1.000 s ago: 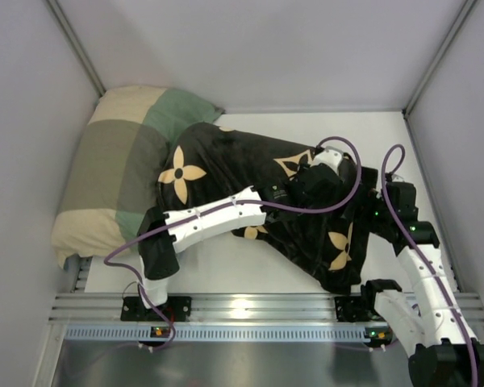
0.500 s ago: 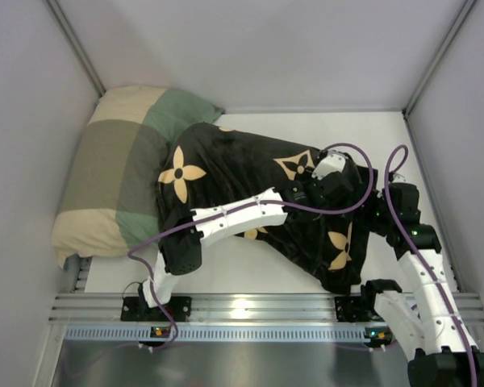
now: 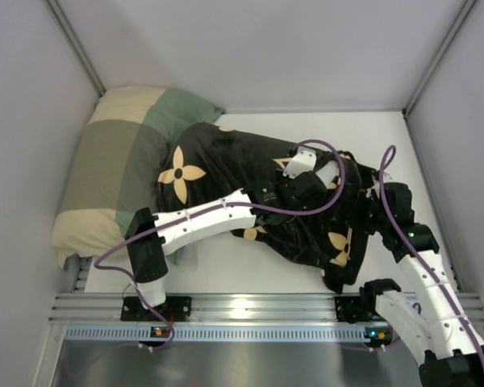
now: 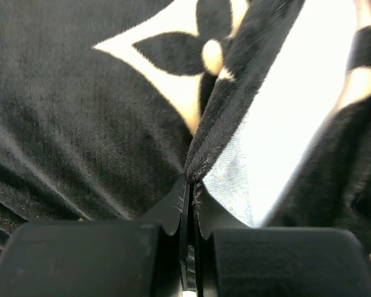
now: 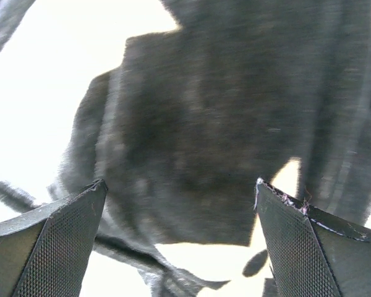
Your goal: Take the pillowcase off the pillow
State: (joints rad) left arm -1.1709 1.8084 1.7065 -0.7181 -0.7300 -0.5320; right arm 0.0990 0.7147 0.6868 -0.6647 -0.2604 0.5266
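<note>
The black pillowcase (image 3: 226, 165) with tan flower motifs lies across the middle of the table. In the top view the pillow is hidden inside it. My left gripper (image 3: 324, 184) reaches over the case to its right end. In the left wrist view this gripper (image 4: 190, 182) is shut on a fuzzy black edge of the pillowcase (image 4: 229, 105), and white pillow (image 4: 290, 105) shows just right of that edge. My right gripper (image 3: 368, 211) hovers at the case's right end. Its jaws (image 5: 179, 185) stand wide open above black fabric (image 5: 216, 124), holding nothing.
A green, beige and olive patchwork pillow (image 3: 113, 169) fills the back left corner against the wall. Grey walls close in the table on the left, back and right. An aluminium rail (image 3: 250, 310) with both arm bases runs along the near edge.
My left gripper has drawn back to the left and shut on the pillowcase's edge. The right arm has shifted slightly left and stays open.
</note>
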